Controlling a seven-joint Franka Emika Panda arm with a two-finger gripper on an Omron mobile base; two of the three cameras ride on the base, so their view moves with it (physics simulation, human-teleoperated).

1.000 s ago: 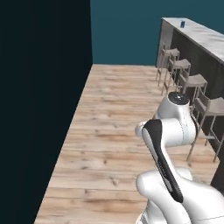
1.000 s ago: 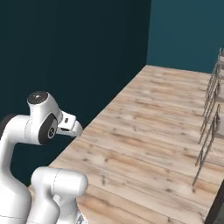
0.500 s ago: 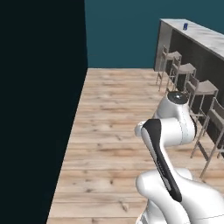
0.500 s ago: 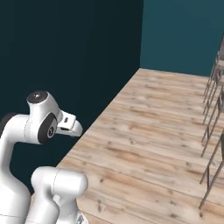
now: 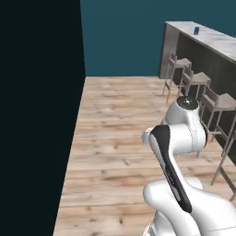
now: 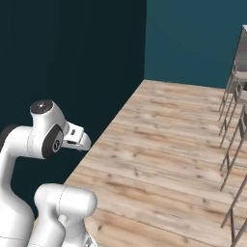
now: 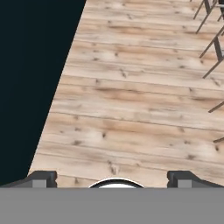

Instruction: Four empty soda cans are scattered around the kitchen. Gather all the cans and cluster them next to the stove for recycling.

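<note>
Since the earlier frames the whole scene has been shifted in both base views: the dark wall [image 5: 41, 115] now takes up less of the left side and the stools [image 5: 196, 80] have slid toward the right edge, which is read as the base driving forward rather than the things moving. The arm's folded pose is unchanged relative to the cameras.

The arm [image 5: 177, 138] is held tucked close above the base, its upper link raised and the elbow bent, with the wrist pointed forward and down over the wooden floor [image 5: 120, 138]. In the right base view the hand [image 6: 77, 137] is seen projecting toward the dark wall. In the hand view the gripper [image 7: 112, 178] is seen with its two dark fingertips [image 7: 41, 178] set far apart at the bottom corners, spread wide with nothing between them; bare floor planks lie beneath.

A blue soda can [image 5: 196, 30] is seen standing upright on the tabletop [image 5: 216, 39] of the bar counter at the far right, well apart from the arm. Stools are lined up along the counter's front.
</note>
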